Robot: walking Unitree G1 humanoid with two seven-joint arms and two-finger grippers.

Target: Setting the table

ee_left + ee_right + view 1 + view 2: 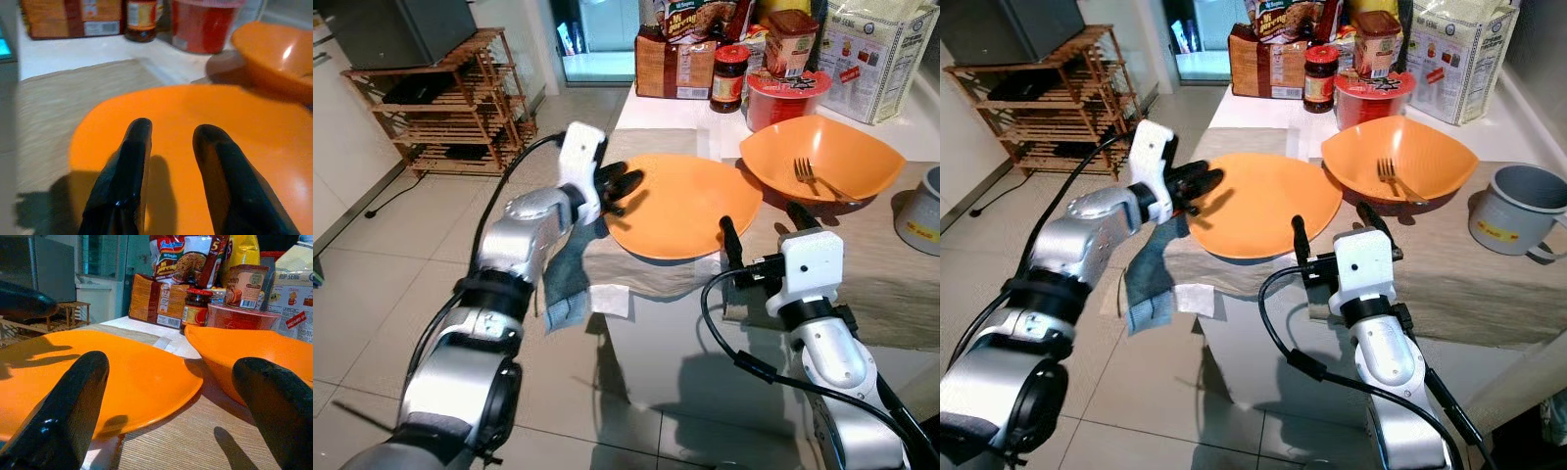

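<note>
Beige woven placemats point(862, 284) covered the near part of a white table point(656, 113), with pale floor tiles and a wooden slatted rack point(450, 108) off to the robot's left. On the mats lay a shallow orange plate point(690, 211) and, just beside it on the right, an orange bowl point(822, 157) with a fork point(815, 178) resting inside. At the far end of the table stood a red jar point(729, 76), a red tub point(785, 96) and several food packets point(677, 44); a grey cup point(1513, 211) stood on the mat at the far right. The left gripper point(625, 186) reached over the plate's left rim, its black fingers point(124, 181) narrowly parted above the orange surface and holding nothing. The right gripper point(764, 227) hovered at the near edge of the table, between plate and bowl, its fingers point(63, 416) spread wide and empty. A blue-grey cloth point(570, 284) hung over the table's edge below the left arm.
</note>
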